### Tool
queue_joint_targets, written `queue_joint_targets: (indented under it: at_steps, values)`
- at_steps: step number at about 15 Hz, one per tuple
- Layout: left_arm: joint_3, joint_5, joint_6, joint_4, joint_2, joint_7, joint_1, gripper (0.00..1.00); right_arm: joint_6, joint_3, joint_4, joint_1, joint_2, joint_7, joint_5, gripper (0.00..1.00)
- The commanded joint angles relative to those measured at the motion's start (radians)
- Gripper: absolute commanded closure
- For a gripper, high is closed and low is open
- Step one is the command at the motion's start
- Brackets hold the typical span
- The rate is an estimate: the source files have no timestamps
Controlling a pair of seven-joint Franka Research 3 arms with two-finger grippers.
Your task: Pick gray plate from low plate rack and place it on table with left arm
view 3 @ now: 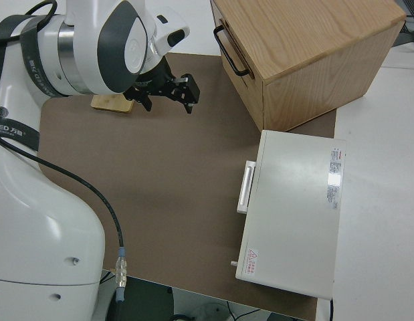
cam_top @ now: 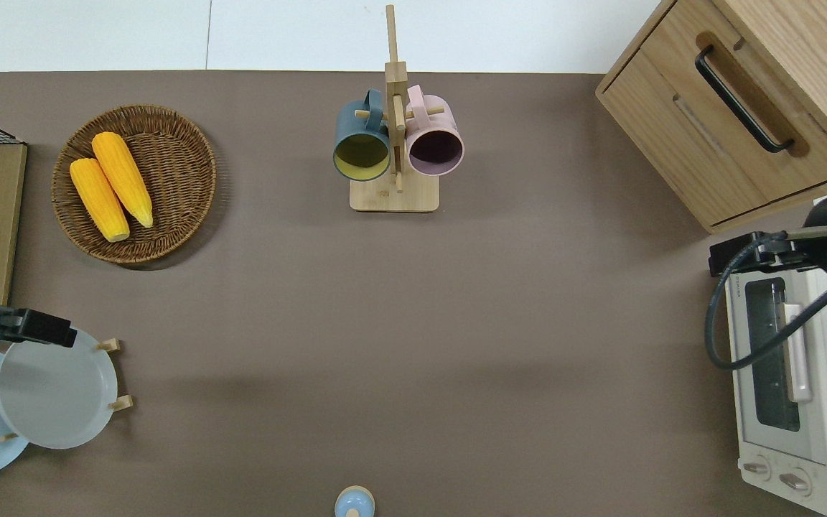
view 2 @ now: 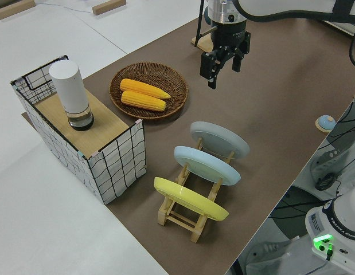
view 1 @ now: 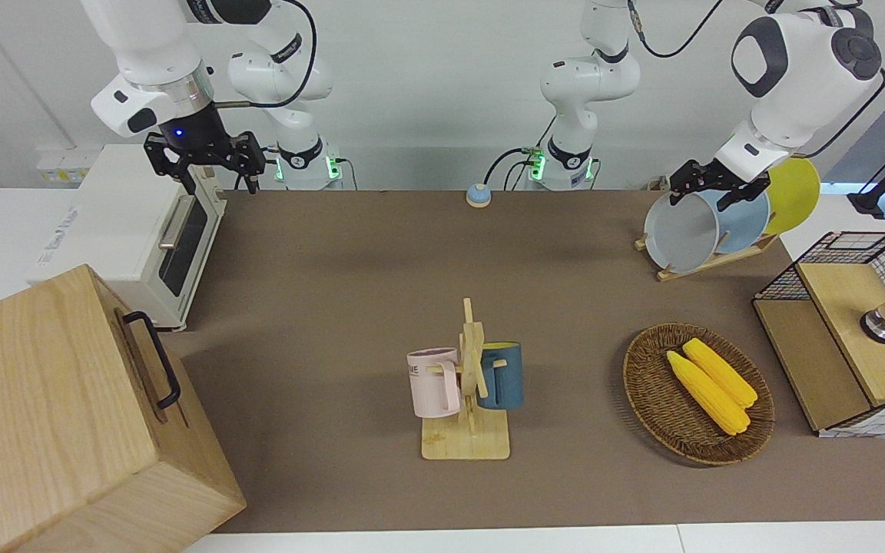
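Observation:
The gray plate (view 1: pixel 681 234) (cam_top: pixel 54 396) (view 2: pixel 220 139) leans in the low plate rack (view 1: pixel 707 263) (view 2: pixel 186 213), in the slot at the end nearest the table's middle. The rack stands on the brown table (view 1: pixel 350 307) at the left arm's end, close to the robots. My left gripper (view 1: pixel 707 196) (cam_top: pixel 51 332) hangs above the plate and looks open, its fingers not yet around the rim. The right arm is parked, its gripper (view 1: pixel 216 180) (view 3: pixel 168 100) open and empty.
A light blue plate (view 1: pixel 742 219) and a yellow plate (view 1: pixel 794 192) fill the rack's other slots. Farther from the robots lie a wicker basket with corn (view 1: pixel 697 393) and a wire crate (view 1: pixel 846 330). A mug stand (view 1: pixel 467 384) stands mid-table.

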Motion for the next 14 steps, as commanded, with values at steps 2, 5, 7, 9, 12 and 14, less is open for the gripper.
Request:
queue_joint_targets:
  at_steps: [2, 5, 7, 9, 12, 14]
  values:
    - [-0.003, 0.068, -0.001, -0.065, -0.070, -0.004, 0.030, 0.00, -0.001, -0.006, 0.006, 0.007, 0.000, 0.004, 0.003, 0.017]
    - [-0.001, 0.099, 0.033, -0.109, -0.081, -0.006, 0.052, 0.00, -0.001, -0.006, 0.006, 0.007, 0.000, 0.004, 0.003, 0.017]
    - [0.002, 0.099, 0.071, -0.168, -0.105, -0.006, 0.065, 0.00, -0.002, -0.006, 0.006, 0.007, 0.000, 0.004, 0.003, 0.017]
    - [0.003, 0.099, 0.138, -0.250, -0.141, -0.006, 0.073, 0.00, -0.001, -0.006, 0.006, 0.007, 0.000, 0.004, 0.003, 0.017]
    - [0.003, 0.099, 0.215, -0.333, -0.165, -0.006, 0.099, 0.00, -0.001, -0.006, 0.006, 0.007, 0.000, 0.004, 0.003, 0.017]
    - [0.003, 0.099, 0.276, -0.384, -0.171, -0.004, 0.121, 0.00, -0.001, -0.006, 0.006, 0.007, 0.000, 0.004, 0.003, 0.017]
